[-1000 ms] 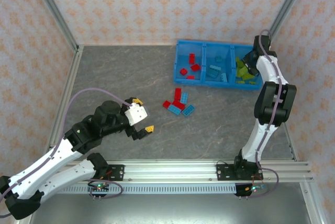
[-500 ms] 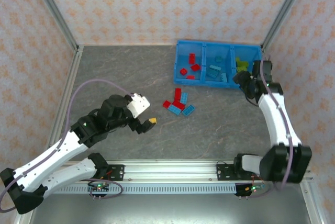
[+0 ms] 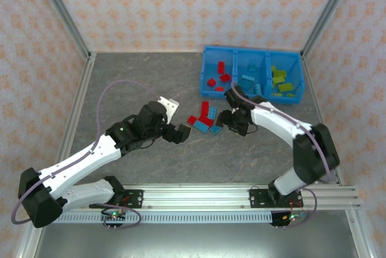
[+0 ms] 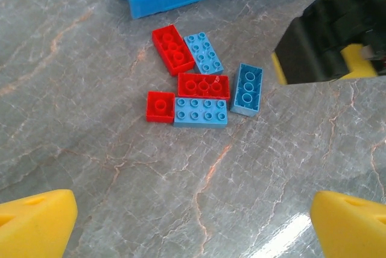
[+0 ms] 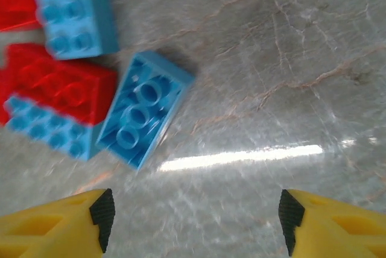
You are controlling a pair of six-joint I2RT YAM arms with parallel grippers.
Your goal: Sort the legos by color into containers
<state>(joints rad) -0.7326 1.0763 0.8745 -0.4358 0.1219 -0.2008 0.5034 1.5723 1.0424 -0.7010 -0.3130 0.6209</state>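
1. Between our right jaws nothing is held: the yellow fingertips [image 5: 54, 222] stand wide apart, low over the grey marbled tabletop [image 5: 271, 59].
2. Just ahead of them, nearer the left fingertip, lies an overturned light blue lego [image 5: 145, 116]. Its hollow underside faces up, and it sits askew just beside a red lego [image 5: 60, 89].
3. Our left jaws are likewise wide and empty. Their yellow tips sit at both lower corners of the left wrist view, with bare tabletop between.
4. Ahead of the left jaws we see six loose legos lying close together:
   - a long red brick [image 4: 173, 49] with a light blue brick [image 4: 203, 53] alongside it;
   - below those, the red lego and the overturned one;
   - nearest us, a small square red brick [image 4: 160, 106] touching a long light blue brick [image 4: 201, 112].
5. From above, this cluster [image 3: 205, 118] lies between the two pairs of jaws. The left arm [image 3: 90, 155] reaches in from the left, and the right arm [image 3: 277, 122] comes in just at the cluster's right edge.
6. Just beyond the cluster stands the blue bin [image 3: 202, 71]. We see red legos [image 3: 220, 77] in its left compartment, light blue legos [image 3: 248, 83] in the middle and lime green legos [image 3: 280, 83] in the right.
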